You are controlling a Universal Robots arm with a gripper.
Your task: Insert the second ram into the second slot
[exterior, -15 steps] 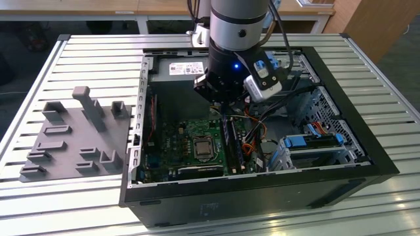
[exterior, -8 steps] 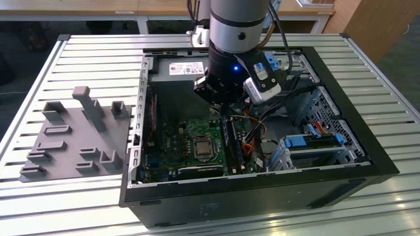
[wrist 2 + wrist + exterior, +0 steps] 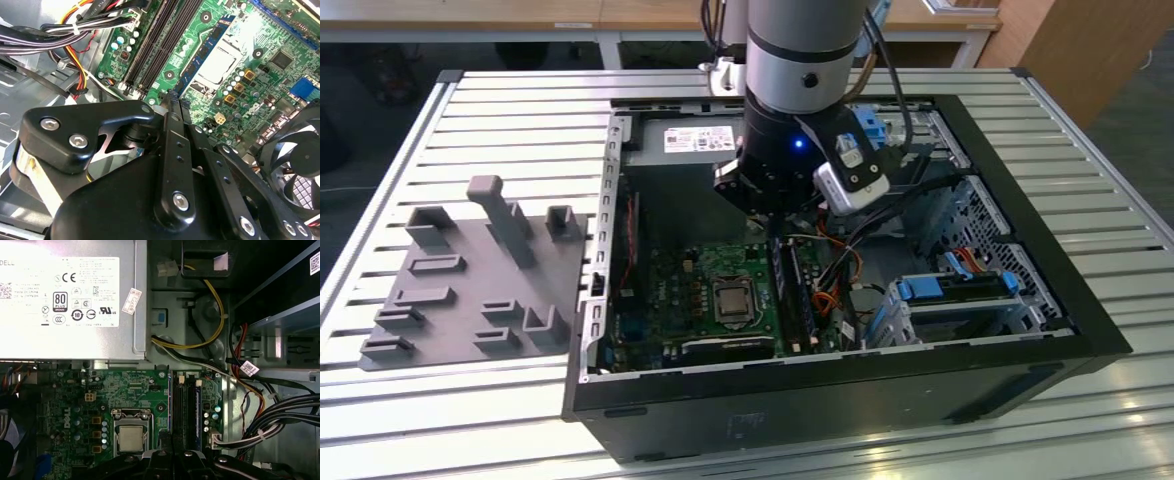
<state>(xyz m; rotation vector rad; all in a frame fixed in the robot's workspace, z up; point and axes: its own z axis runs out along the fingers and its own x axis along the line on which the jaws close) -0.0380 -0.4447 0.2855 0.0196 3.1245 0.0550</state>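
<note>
**Pincer closed at the end of the blue stick, over the slot bank**

Your black linkage pincer (image 3: 778,232) hangs inside the open case. In both wrist views (image 3: 173,97) (image 3: 169,439) its jaws are drawn in close together.

The second ram (image 3: 205,50), a thin flat dark-blue circuit-board stick, stands on edge right at the pincer tip. It runs away from the tip along the slot bank, and the exterior view shows it too (image 3: 790,295). You can't tell whether the pincer pinches the stick's end or only meets it, nor whether the stick is fully seated.

- **Just beside the stick:** the long black memory slots (image 3: 150,45) on one side. On the other, the square silver processor socket (image 3: 215,65), set in the green motherboard (image 3: 75,405).
- **Far edge of the bank, away from the socket:** another dark-blue strip (image 3: 198,415).
- **Close by the pincer's body:** a round black cooling fan (image 3: 295,155). On the opposite flank, a bundle of black cables (image 3: 30,42).
- **Beyond the slots' far end:** the grey metal power supply box (image 3: 70,335).
- **Further off:** chunky light-blue drive-bay latches (image 3: 947,288), toward the exterior view's right.
- **Around it all:** the black tower case (image 3: 854,400), lying open on a slatted aluminium table (image 3: 507,110).
- **Well apart from the pincer:** a grey plastic fixture plate (image 3: 467,290) with upright pegs, on the table at the exterior view's left.
</note>
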